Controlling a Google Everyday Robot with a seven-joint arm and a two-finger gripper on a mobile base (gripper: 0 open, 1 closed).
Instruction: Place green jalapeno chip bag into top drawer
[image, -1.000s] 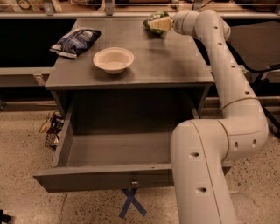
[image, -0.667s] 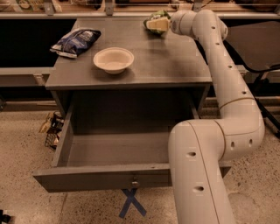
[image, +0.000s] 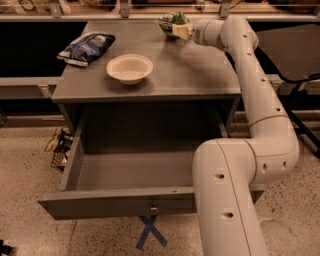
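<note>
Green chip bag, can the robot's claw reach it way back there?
Probably yes. The claw is right at the green bag near the back edge of the table, with nothing between them. The bowl and blue bag sit well off to the side.

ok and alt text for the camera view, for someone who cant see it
A white robot arm reaches across a grey table, its gripper at a small shiny green chip bag at the far edge. Below, the wide grey top drawer stands pulled open; a white bowl and a dark blue chip bag also sit on the tabletop.
</note>
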